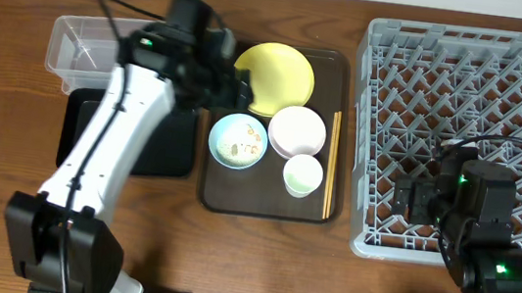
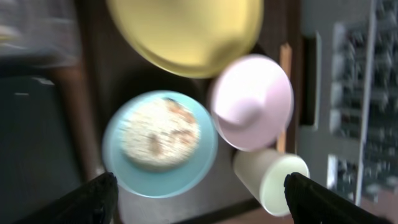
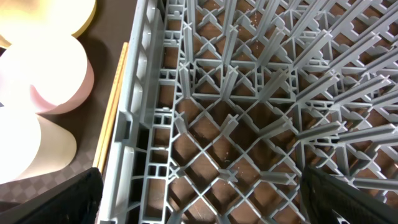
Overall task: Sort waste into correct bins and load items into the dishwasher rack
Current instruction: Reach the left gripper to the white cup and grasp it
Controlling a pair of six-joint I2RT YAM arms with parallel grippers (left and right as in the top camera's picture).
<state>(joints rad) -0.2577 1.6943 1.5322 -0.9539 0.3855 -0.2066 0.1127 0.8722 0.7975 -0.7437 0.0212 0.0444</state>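
Overhead and wrist views of one table with two arms. One dark brown serving tray (image 1: 235, 201) carries four dishes: one round yellow plate (image 1: 274, 77) at its far end, one light blue bowl (image 1: 238, 141) at its left, one pale pinkish-white bowl (image 1: 297, 131) just beside the blue one and touching the plate's rim, and one small white cup (image 1: 303, 176) just in front of the pink bowl. The thin wooden chopsticks (image 1: 331, 164) lie along the tray's right edge, too close together to count apart. One patch of whitish rice-like scraps (image 2: 160, 132) sits in the blue bowl. Left of the serving tray stand two bins: one clear tub (image 1: 81, 42) and, in front of it, one shallow black tray (image 1: 167, 151), partly hidden by the left arm. One grey dishwasher rack (image 1: 474, 92) stands right of the serving tray. The left gripper (image 2: 199, 202) hangs over the dishes, fingers spread wide, holding nothing. The right gripper (image 3: 202, 199) hangs over the rack's near left part, fingers likewise spread wide and holding nothing.
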